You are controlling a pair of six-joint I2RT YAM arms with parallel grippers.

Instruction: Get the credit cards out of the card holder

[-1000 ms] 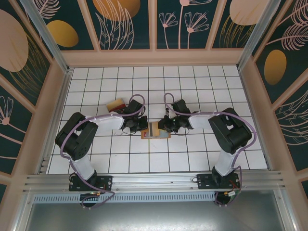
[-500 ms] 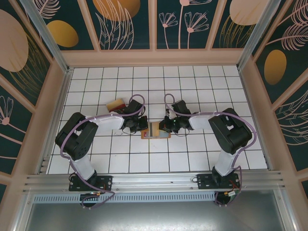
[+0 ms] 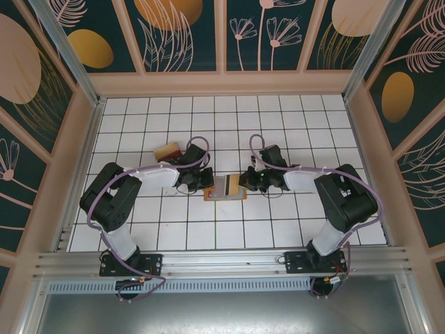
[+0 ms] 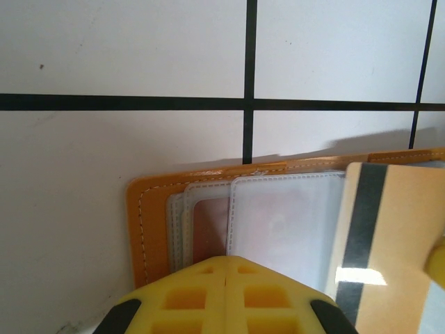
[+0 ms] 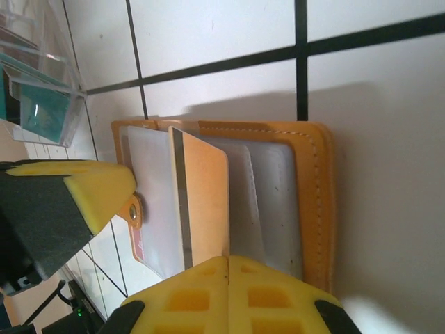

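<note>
White-tiled table, middle: card holder (image 4: pixel 149 229) lies open, left end effector (image 4: pixel 228 271) shut, pinning its left half. Right end effector (image 5: pixel 227 268) pinches the tan card (image 5: pixel 205 202), partly out; pull flat along the pocket, with the left pressing firm.
</note>
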